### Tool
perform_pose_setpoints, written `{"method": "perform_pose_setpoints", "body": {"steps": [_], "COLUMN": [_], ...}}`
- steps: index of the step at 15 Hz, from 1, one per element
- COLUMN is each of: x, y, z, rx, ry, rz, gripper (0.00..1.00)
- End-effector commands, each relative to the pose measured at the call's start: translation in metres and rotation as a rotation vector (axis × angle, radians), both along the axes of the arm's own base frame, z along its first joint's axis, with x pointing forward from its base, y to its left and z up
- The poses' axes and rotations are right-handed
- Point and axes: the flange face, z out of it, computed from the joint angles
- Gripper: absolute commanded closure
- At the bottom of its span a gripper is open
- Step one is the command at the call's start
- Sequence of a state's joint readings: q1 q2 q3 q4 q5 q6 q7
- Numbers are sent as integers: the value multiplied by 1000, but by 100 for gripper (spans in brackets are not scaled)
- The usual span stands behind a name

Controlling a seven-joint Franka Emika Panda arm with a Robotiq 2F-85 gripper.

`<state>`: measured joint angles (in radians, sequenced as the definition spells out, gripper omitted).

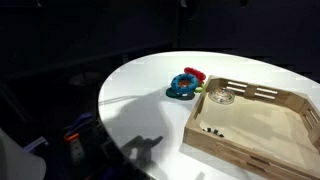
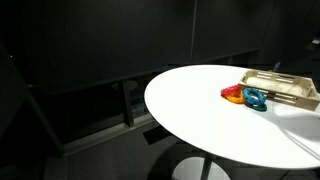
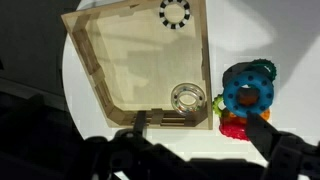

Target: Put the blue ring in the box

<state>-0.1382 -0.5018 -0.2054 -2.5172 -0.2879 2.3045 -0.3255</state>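
The blue ring point(image 3: 246, 94) lies on the white table just outside the box's long wall, on top of a red ring point(image 3: 235, 127) and an orange ring point(image 3: 263, 68). It also shows in both exterior views point(image 1: 182, 85) point(image 2: 256, 98). The box point(image 3: 110, 60) is a shallow light-wood tray, seen in both exterior views point(image 1: 240, 135) point(image 2: 288, 90). My gripper point(image 3: 200, 126) is open and empty, high above the table. One dark finger is over the box's slatted end wall and the other is just beside the blue ring. The gripper does not show in the exterior views.
A clear ring point(image 3: 187, 97) lies in a corner of the box, and a white beaded ring point(image 3: 174, 12) lies at the far end. A small green ring point(image 3: 220, 103) peeks out beside the blue ring. The round white table point(image 1: 140, 100) drops off to a dark room.
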Motion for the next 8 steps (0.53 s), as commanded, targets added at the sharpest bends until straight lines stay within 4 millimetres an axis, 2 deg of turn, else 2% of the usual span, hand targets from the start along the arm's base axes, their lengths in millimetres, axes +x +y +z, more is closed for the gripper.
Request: {"method": "perform_pose_setpoints", "body": {"steps": [1,5,8], "x": [0,0,10], "y": [0,0,8], "z": [1,1,-1], "rx": [0,0,2], "ry": [1,1,-8], "rz": [0,0,-7], "gripper": [0,0,0]}}
